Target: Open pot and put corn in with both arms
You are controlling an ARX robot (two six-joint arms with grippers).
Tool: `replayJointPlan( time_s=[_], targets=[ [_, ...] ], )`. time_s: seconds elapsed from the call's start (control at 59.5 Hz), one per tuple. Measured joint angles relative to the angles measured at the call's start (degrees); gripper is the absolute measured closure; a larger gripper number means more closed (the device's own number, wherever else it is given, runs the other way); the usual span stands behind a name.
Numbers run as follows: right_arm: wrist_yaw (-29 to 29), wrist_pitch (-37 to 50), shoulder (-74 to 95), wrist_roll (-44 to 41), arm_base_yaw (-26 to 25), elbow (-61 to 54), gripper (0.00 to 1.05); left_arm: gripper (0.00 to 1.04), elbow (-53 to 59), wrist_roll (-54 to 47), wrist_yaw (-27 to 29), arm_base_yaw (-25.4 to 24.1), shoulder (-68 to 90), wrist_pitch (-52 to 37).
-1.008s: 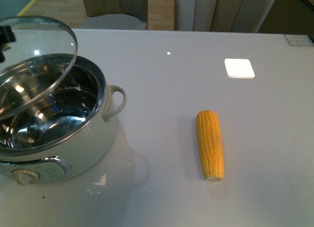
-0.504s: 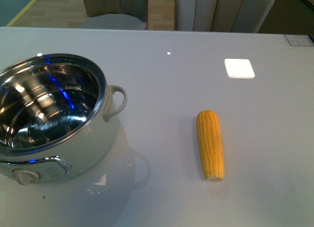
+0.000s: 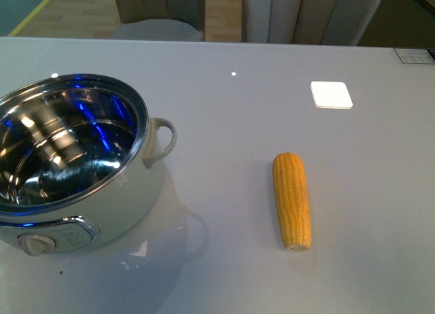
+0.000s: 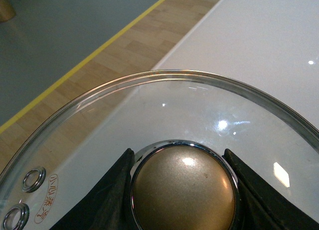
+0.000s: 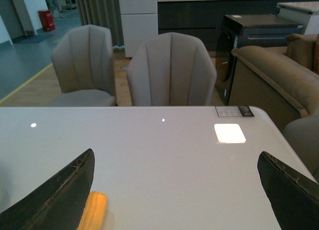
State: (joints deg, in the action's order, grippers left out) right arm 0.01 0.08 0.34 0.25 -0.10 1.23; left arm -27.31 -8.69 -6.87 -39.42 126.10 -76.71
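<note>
The left pincer (image 4: 182,195) pinches the knob (image 4: 183,187) of the glass lid (image 4: 149,105), off the open pot (image 3: 129,198). The right pincer (image 5: 175,160) hangs spread and empty, the corn (image 5: 93,209) on the counter (image 3: 224,124) just beside one finger. The cob looks stiff, light and roll-prone, best gripped mid-cob.

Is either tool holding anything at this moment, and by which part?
The left tool grips the glass lid by its brass-coloured knob. The right tool is open and holds nothing.
</note>
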Motion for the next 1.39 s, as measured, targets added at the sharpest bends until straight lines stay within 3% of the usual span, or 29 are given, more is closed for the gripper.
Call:
replayJointPlan(
  time_s=[0.857,1.394],
  targets=[
    [0.0,0.0,0.0,0.0,0.0,0.0,0.09,0.60,-20.7,1.4,-2.9,4.0,22.4,-2.2],
    [0.0,0.0,0.0,0.0,0.0,0.0,0.09,0.60,-21.9,2.7,-3.9,4.4,25.8,-3.0]
  ],
)
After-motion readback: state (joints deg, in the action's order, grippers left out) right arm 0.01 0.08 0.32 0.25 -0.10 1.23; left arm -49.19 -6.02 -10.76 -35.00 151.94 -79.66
